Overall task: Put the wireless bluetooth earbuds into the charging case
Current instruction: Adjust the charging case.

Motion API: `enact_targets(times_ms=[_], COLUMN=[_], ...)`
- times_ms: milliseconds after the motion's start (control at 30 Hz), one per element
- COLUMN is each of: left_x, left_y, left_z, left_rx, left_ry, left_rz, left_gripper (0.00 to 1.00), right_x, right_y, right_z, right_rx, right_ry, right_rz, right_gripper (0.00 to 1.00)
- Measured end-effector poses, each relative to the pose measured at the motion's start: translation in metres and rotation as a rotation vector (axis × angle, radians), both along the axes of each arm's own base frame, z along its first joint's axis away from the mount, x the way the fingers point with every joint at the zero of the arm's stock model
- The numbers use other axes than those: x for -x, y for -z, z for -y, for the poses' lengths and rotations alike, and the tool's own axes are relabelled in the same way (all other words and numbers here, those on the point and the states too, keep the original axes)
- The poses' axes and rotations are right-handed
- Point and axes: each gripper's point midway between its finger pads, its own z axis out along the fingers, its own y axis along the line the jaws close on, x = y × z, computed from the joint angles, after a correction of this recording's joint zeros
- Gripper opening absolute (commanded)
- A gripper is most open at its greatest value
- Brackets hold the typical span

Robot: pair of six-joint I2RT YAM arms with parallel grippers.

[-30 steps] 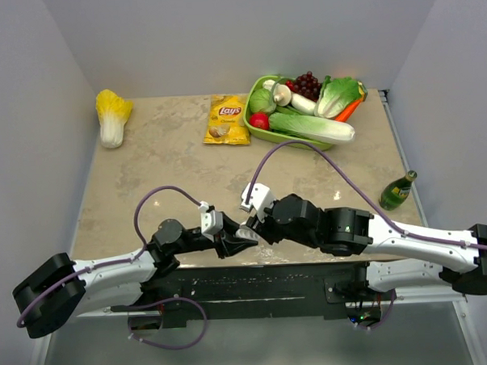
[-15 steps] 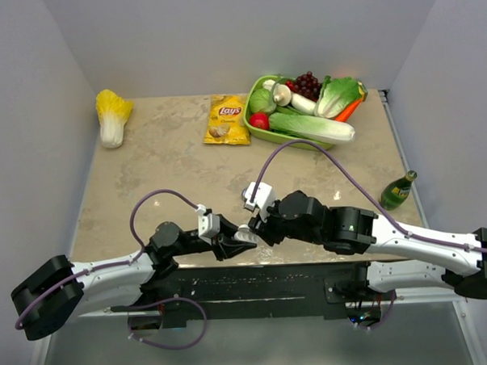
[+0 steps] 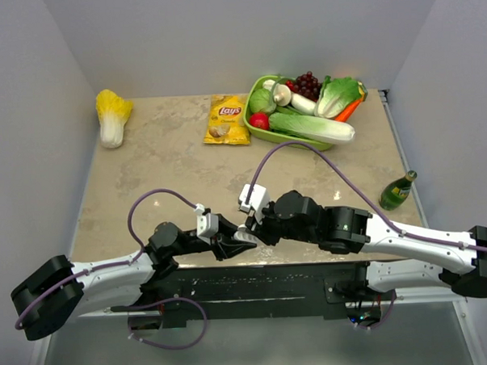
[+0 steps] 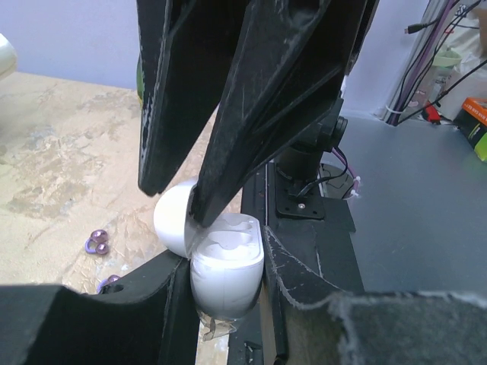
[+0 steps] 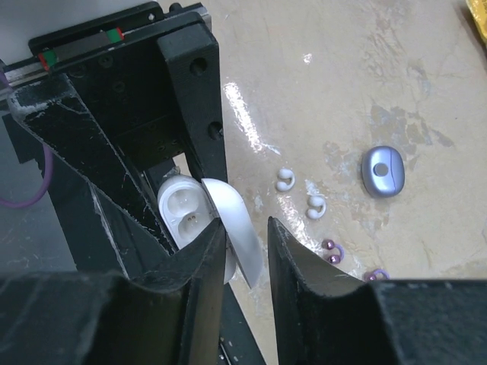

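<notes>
Right wrist — white earbuds (image 5: pixel 285 179) on table (image 5: pixel 342 76), left wrist — purple earbuds (image 4: pixel 97 243)

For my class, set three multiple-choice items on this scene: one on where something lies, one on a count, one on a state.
1. Where do the white earbuds lie? A in the white charging case; B on the table; C hidden from view.
2. How many white earbuds show in the right wrist view? A two; B five; C none.
3. The case's lid is: A shut; B missing; C open.
Answers: B, both lie on bare tabletop, apart from the case; A, just a pair is visible; C, the lid stands swung back, both wells empty.
</notes>
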Motion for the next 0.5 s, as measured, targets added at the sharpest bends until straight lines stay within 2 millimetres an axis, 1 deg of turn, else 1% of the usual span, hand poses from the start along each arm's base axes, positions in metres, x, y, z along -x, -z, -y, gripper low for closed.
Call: enact_targets(times_ms=[67, 167, 200, 267, 300, 333, 367, 433, 467, 500], left_x=[0.0001, 0.0002, 0.0003, 0.0007, 0.0006, 0.0006, 0.0006, 0.0006, 0.0006, 0.0008], left_y=[-0.0007, 0.0008, 0.0011, 0.0017, 0.0018, 0.0018, 0.0019, 0.0025, 0.0027, 0.0029], left_z=[0.0, 0.0, 0.0, 0.0, 0.0, 0.0, 0.0, 0.0, 0.0, 0.0], left_rx=[0.003, -0.003, -0.003, -0.005, -0.006, -0.006, -0.006, -0.008, -0.009, -0.01], left_ry=[0.0, 0.001, 0.001, 0.004, 0.003, 0.003, 0.003, 0.003, 0.003, 0.004], left_rz=[0.001, -0.007, -0.011, -0.014, -0.014, -0.014, -0.014, -0.017, -0.018, -0.019], left_gripper=[0.0, 0.0, 0.0, 0.0, 0.03, 0.07, 0.16, 0.24, 0.32, 0.36], right_x=[0.0003, 0.0013, 0.0014, 0.0017, 0.0016, 0.0016, 0.0015, 0.0016, 0.0016, 0.0016], right_y=[0.0035, 0.0062, 0.0065, 0.0067, 0.0067, 0.0067, 0.0067, 0.007, 0.0072, 0.0075], right_z=[-0.0023, -0.0041, -0.004, -0.0038, -0.0038, -0.0038, -0.0037, -0.0033, -0.0031, -0.0029], right_rx=[0.008, 0.016, 0.018, 0.022, 0.022, 0.022, 0.024, 0.026, 0.028, 0.03], right_ry=[-0.005, -0.016, -0.019, -0.024, -0.024, -0.025, -0.026, -0.027, -0.028, -0.028], right_rz=[-0.006, -0.01, -0.009, -0.005, -0.004, -0.003, -0.002, -0.002, 0.0, 0.0], right_gripper=[0.25, 0.14, 0.08, 0.03, 0.0, 0.0, 0.0, 0.0, 0.0, 0.0])
